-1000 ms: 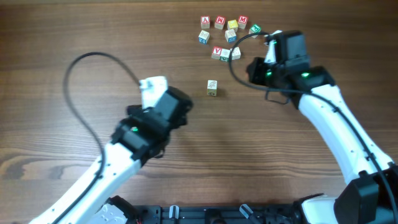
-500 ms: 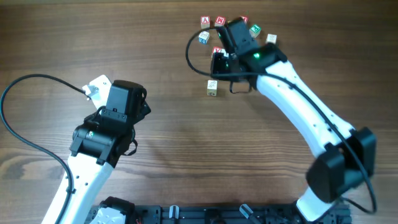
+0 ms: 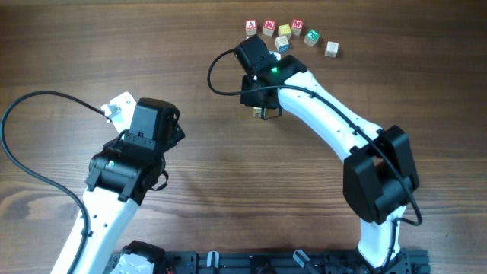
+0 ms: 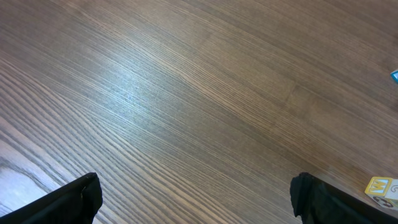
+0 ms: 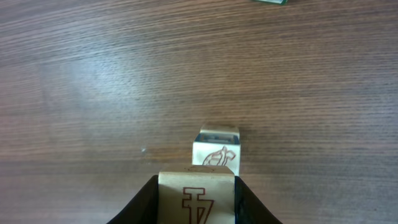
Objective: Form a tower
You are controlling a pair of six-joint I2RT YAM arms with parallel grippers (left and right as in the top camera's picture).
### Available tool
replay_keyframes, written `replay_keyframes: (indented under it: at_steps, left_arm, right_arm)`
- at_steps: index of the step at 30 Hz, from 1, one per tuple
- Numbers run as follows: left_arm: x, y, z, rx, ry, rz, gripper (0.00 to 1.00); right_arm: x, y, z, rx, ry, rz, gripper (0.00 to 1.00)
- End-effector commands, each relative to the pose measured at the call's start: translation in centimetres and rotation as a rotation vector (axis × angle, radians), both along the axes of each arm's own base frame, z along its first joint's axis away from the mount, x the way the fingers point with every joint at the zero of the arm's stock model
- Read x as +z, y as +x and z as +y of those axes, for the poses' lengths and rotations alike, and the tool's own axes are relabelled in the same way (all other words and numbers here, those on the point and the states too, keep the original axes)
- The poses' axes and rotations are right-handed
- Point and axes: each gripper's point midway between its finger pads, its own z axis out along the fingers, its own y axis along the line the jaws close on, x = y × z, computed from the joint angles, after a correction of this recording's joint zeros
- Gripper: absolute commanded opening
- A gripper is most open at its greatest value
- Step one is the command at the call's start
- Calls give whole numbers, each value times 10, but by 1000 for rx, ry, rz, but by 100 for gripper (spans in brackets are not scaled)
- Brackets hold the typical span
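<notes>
Nearest the robot's base, the left jaws stand spread wide over the desk [image 4: 186, 93]. Farther out, the right jaws pinch a pale cube [image 5: 196, 190] with a brown marking, close against the tower [image 5: 216, 151] standing on the desk; whether they touch I cannot tell. Loose coloured cubes [image 3: 283, 30] lie beyond.

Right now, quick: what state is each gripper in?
Left gripper: open, holding nothing.
Right gripper: closed on a pale letter cube.

The overhead view looks down at a slant on part of the table [image 3: 68, 46]. Both wrist views look obliquely down from close. Overhead and right wrist share the tower.
</notes>
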Motion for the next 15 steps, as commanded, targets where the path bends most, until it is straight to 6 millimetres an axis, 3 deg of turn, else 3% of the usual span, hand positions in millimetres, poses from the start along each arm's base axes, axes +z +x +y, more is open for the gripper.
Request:
replay_keyframes:
  at_steps: [1, 15]
  left_arm:
    - [0, 0, 1, 18, -12, -6, 100]
    - [0, 0, 1, 18, -12, -6, 100]
  right_arm:
    - [-11, 10, -5, -39, -34, -5, 29]
    - [-14, 10, -10, -41, -36, 2, 36]
